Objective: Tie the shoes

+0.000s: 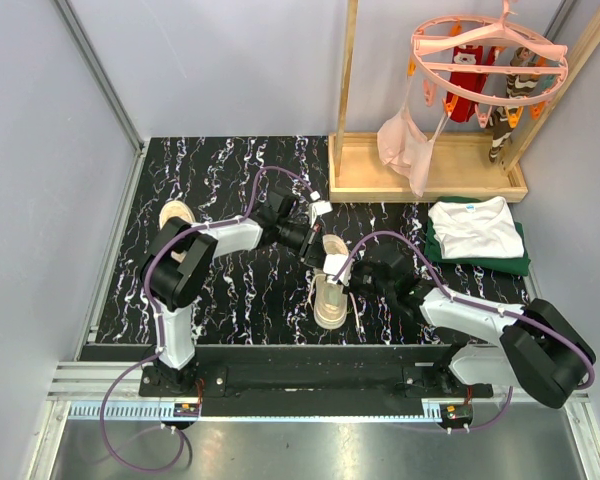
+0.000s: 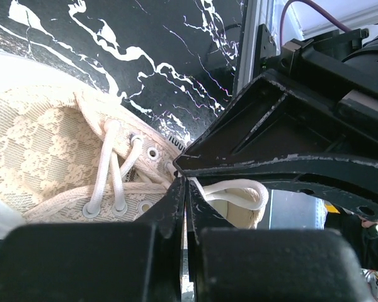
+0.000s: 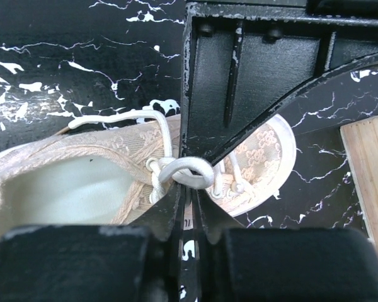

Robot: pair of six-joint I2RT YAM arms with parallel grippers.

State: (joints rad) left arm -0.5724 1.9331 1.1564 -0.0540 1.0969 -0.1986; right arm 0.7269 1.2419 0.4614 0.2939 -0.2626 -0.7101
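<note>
While left gripper [image 2: 183,184] and right gripper [image 3: 189,187] each pinch white lace [image 3: 186,171], jaws pressed together, on centre sneaker [image 1: 330,297], mid-table [image 1: 245,300], we judge bow unfinished; second sneaker [image 1: 177,216], far left, waits.

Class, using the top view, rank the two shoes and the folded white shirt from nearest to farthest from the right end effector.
1. Centre shoe, directly under the right end effector.
2. Folded white shirt, off to the right.
3. Other shoe, far left.

Black marbled table [image 1: 240,290], two beige shoes [image 1: 330,300], folded clothes [image 1: 477,232], wooden rack [image 1: 460,165]
</note>
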